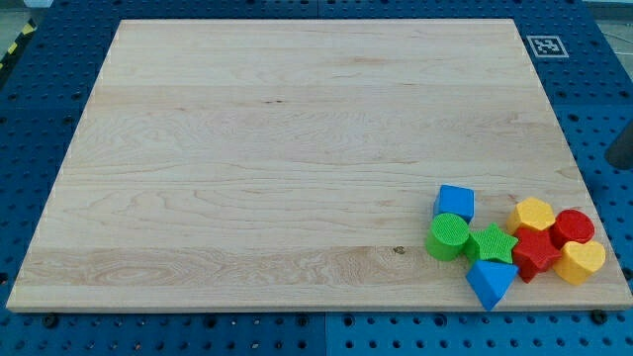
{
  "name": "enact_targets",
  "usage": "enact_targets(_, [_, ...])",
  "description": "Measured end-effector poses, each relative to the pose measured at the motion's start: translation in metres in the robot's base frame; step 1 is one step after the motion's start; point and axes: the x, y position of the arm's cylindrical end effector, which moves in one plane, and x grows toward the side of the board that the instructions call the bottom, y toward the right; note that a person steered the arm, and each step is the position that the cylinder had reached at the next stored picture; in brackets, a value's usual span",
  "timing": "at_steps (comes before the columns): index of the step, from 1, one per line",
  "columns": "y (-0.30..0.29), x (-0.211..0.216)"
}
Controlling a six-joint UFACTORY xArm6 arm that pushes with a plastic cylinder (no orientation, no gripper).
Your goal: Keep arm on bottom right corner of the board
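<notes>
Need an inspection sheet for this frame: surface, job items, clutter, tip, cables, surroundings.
Surface: wooden board, bare over most of its area.
Job's things: bottom right corner of the board, with blocks crowded close to it.
Clutter: blue cube, green cylinder, green star, blue triangle block, yellow hexagon block, red cylinder, red star, yellow heart, all bunched together at the view's bottom right.
Tip: my tip does not show; a dark shape at the view's right edge cannot be identified.
Cables: nothing seen.
Surroundings: blue perforated table; black-and-white marker tag at the view's top right.
</notes>
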Motion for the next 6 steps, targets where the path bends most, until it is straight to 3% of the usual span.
enact_targets(6, [-0.0005, -0.0069])
